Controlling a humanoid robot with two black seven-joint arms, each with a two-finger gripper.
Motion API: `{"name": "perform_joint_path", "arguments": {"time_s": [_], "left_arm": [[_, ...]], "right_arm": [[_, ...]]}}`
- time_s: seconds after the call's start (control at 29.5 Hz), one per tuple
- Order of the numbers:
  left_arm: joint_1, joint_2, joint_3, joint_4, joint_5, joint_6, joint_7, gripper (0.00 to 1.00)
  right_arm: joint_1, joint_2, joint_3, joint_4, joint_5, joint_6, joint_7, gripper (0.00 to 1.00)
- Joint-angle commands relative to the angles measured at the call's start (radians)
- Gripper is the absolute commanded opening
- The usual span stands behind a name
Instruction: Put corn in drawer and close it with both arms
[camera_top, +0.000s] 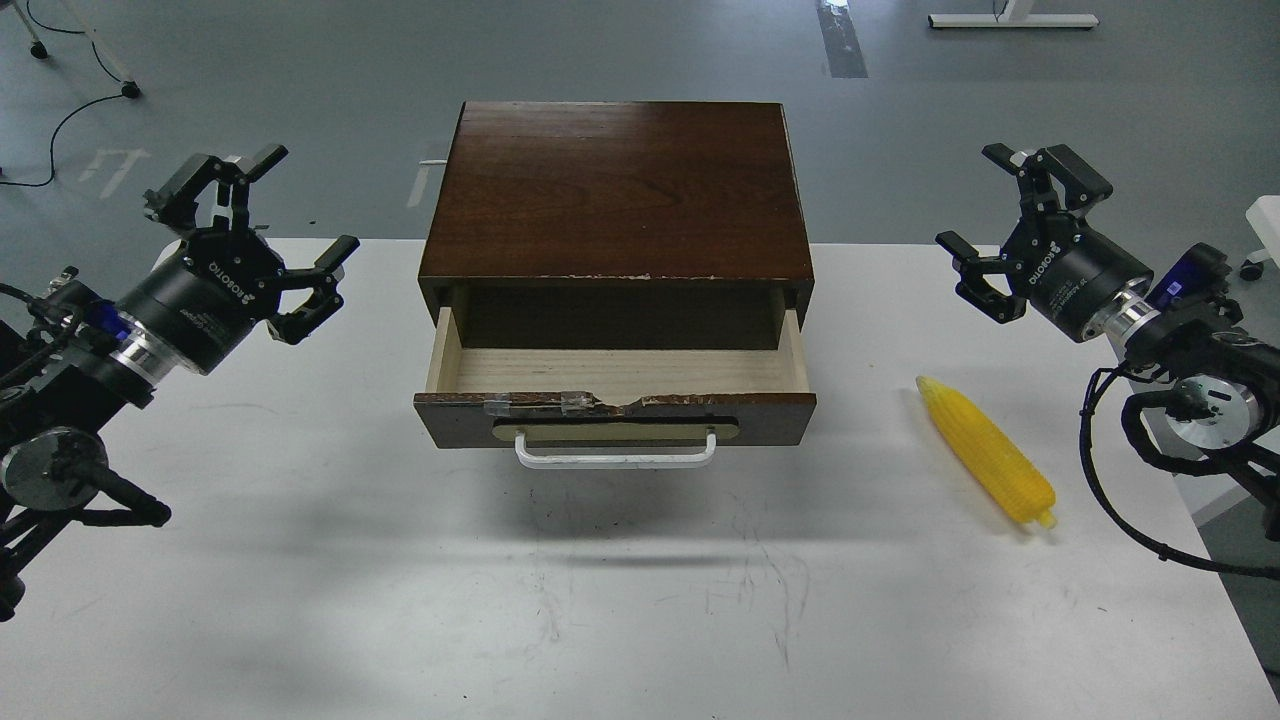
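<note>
Drawer (615, 375) pulled open at frame center, nothing visible inside, white handle (615, 455) facing the camera. Corn (988, 454) lies on the tabletop (300, 600) at right of frame, well clear of the drawer. Left end effector (262, 232) and right end effector (1010, 228) both spread open, holding nothing, raised at the frame's sides.

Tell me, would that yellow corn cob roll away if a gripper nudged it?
Probably. The corn is round and lies free on the table, so a sideways nudge could roll it. Its tapered end would likely curve its path. The ridged kernels may help the fingers grip.
</note>
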Motion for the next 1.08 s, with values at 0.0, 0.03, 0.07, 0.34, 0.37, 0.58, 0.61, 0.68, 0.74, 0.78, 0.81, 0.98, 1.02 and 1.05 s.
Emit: {"name": "perform_joint_path", "arguments": {"time_s": [0.0, 0.03, 0.07, 0.34, 0.37, 0.58, 0.61, 0.68, 0.74, 0.78, 0.81, 0.98, 1.02, 1.05], "left_arm": [[0.004, -0.002, 0.0, 0.0, 0.001, 0.0, 0.0, 1.0], [0.004, -0.002, 0.0, 0.0, 0.001, 0.0, 0.0, 1.0], [0.004, -0.007, 0.0, 0.0, 0.001, 0.0, 0.0, 1.0], [0.002, -0.007, -0.001, 0.001, 0.001, 0.0, 0.0, 1.0], [0.002, -0.004, -0.001, 0.001, 0.003, 0.0, -0.002, 1.0], [-0.004, 0.004, -0.003, 0.001, 0.004, 0.0, -0.005, 1.0], [-0.004, 0.004, -0.003, 0.001, 0.004, 0.0, -0.005, 1.0], [-0.005, 0.007, -0.004, 0.001, 0.004, 0.0, -0.005, 1.0], [-0.005, 0.008, -0.004, 0.0, 0.004, 0.0, -0.005, 1.0], [-0.005, 0.007, -0.004, 0.0, 0.004, 0.0, -0.005, 1.0], [-0.005, 0.007, -0.004, 0.0, 0.004, 0.0, -0.005, 1.0], [-0.005, 0.007, -0.004, -0.005, 0.006, 0.0, -0.006, 1.0], [-0.005, 0.007, -0.004, -0.008, 0.006, 0.0, -0.006, 1.0], [-0.005, 0.007, -0.004, -0.008, 0.006, 0.0, -0.006, 1.0]], "right_arm": [[-0.001, 0.0, -0.001, 0.0, -0.001, 0.0, 0.0, 1.0], [-0.001, 0.0, -0.001, 0.0, -0.001, 0.0, 0.0, 1.0], [-0.001, -0.001, -0.001, 0.001, -0.001, 0.0, 0.0, 1.0], [0.01, -0.024, -0.009, 0.017, -0.018, 0.0, 0.0, 1.0], [0.019, -0.046, -0.011, 0.026, -0.033, 0.0, 0.0, 1.0], [0.088, -0.178, -0.026, 0.105, -0.335, 0.0, 0.0, 1.0], [0.088, -0.178, -0.026, 0.106, -0.336, 0.0, 0.0, 1.0], [0.117, -0.263, -0.026, 0.183, -0.654, 0.0, 0.0, 1.0], [0.123, -0.305, -0.027, 0.222, -0.821, 0.0, 0.0, 1.0], [0.123, -0.32, -0.027, 0.24, -0.917, 0.0, 0.0, 1.0], [0.123, -0.321, -0.027, 0.241, -0.918, 0.0, 0.0, 1.0], [0.108, -0.328, -0.044, 0.288, -1.28, 0.0, 0.0, 1.0], [0.109, -0.327, -0.069, 0.297, -1.341, 0.0, 0.0, 1.0], [0.111, -0.325, -0.081, 0.297, -1.368, 0.0, 0.0, 1.0]]}}
